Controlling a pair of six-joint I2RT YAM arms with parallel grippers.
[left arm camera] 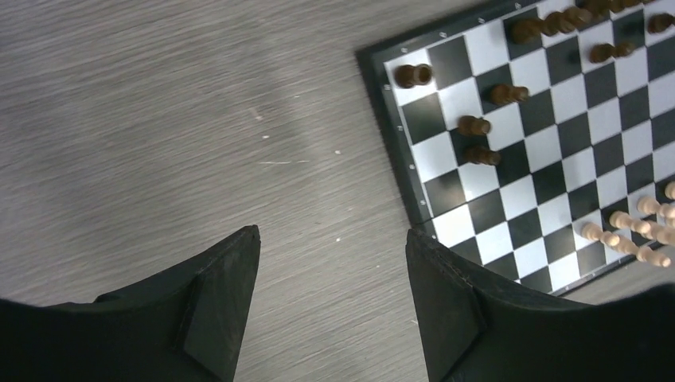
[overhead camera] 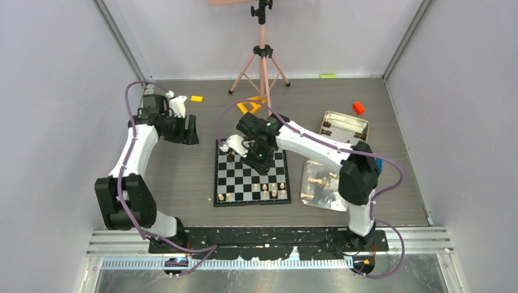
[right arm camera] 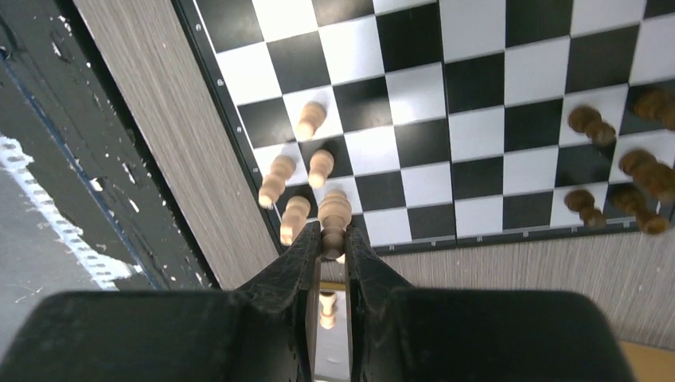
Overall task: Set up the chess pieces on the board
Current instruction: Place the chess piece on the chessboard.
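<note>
The checkered board (overhead camera: 244,180) lies mid-table. A few light tan chess pieces (overhead camera: 273,191) stand along its near edge, and dark ones (left arm camera: 484,125) stand near its far side. My right gripper (right arm camera: 333,235) hangs above the board (right arm camera: 477,119), shut on a light tan piece (right arm camera: 334,213) that is well clear of the squares. More light pieces (right arm camera: 312,119) stand below it and dark ones (right arm camera: 637,169) to the right. My left gripper (left arm camera: 333,239) is open and empty over bare table left of the board (left arm camera: 557,127); in the top view it (overhead camera: 187,129) sits off the board's far left corner.
A shiny silver tray (overhead camera: 311,168) with several light pieces lies right of the board. A gold-rimmed tin (overhead camera: 344,116) holding dark pieces sits behind it. An orange block (overhead camera: 358,108), a yellow block (overhead camera: 196,98) and a tripod (overhead camera: 262,58) stand at the back.
</note>
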